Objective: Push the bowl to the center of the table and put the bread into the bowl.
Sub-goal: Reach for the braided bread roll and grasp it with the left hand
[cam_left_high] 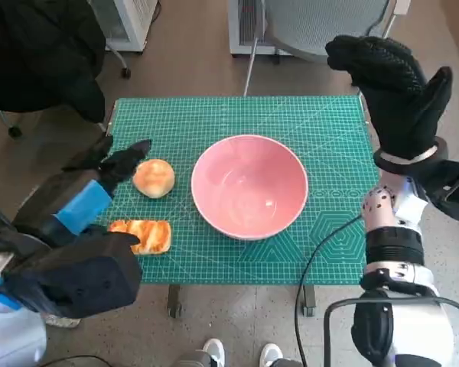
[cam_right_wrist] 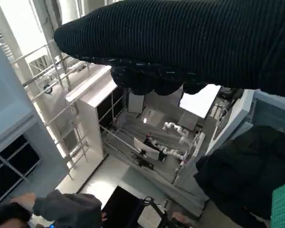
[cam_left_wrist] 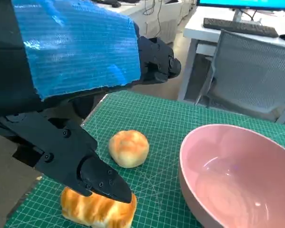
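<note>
Left hand (cam_left_high: pixel 111 164) hovers open over the roll (cam_left_high: pixel 153 178) near the mat's (cam_left_high: pixel 214 115) left edge; a loose pinch could knock it off, short of the bowl (cam_left_high: pixel 249 186).

Head cam looks steeply down on the whole counter (cam_left_high: pixel 214 115) w/ floor round it, arms rising from below. Left wrist cam sits close behind the left hand (cam_left_wrist: pixel 80 80), low, facing across the mat; shares the pink bowl (cam_left_high: pixel 249 186) (cam_left_wrist: pixel 237 175) and both breads w/ head cam. Right wrist cam sits behind the right hand (cam_right_wrist: pixel 190 47), aimed off into the room, sideways-tilted.
</note>
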Tool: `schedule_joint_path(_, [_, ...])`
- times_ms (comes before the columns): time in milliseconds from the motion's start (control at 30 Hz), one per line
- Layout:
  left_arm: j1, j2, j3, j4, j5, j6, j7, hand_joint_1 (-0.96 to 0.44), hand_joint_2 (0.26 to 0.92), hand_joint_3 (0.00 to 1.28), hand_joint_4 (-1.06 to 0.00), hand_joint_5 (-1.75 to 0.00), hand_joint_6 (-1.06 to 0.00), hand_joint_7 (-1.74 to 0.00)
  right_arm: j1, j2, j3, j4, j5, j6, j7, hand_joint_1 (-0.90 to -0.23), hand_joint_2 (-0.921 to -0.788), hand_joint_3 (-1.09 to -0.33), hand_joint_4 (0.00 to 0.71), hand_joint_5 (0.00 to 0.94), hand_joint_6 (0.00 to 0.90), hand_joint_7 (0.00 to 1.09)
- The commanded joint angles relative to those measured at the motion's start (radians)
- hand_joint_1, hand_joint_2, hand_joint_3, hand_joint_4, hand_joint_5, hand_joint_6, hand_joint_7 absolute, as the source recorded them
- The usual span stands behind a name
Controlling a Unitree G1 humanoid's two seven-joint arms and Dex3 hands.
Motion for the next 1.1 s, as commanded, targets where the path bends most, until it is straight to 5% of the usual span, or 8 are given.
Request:
schedule_joint_path(33, [0.043,-0.006,-0.024,-0.032,0.039,0.001,0.024,-0.13,0.666,0.01,-0.06,-0.02,-0.26,-0.03,0.005,-0.009,0.003,0.009,0.001,0.016,0.012,-0.73,-0.921,-0.809,0.211,0.001,0.272,0.0])
schedule_joint_path(400, [0.143,-0.04,-0.056,-0.025,0.098,-0.04,0.064,-0.12,0.664,0.0,-0.14,-0.02,-0.32,-0.03,0.007,-0.01,-0.003,0.003,0.01,0.029,0.02,-0.731,-0.921,-0.804,0.213,0.001,0.276,0.0])
schedule_joint_path(1100, [0.163,-0.04,-0.105,0.058,0.176,-0.067,0.001,-0.14,0.672,0.0,-0.17,-0.01,-0.34,-0.01,0.001,-0.006,-0.009,0.013,0.011,0.035,0.013,-0.733,-0.921,-0.803,0.216,0.002,0.286,0.01])
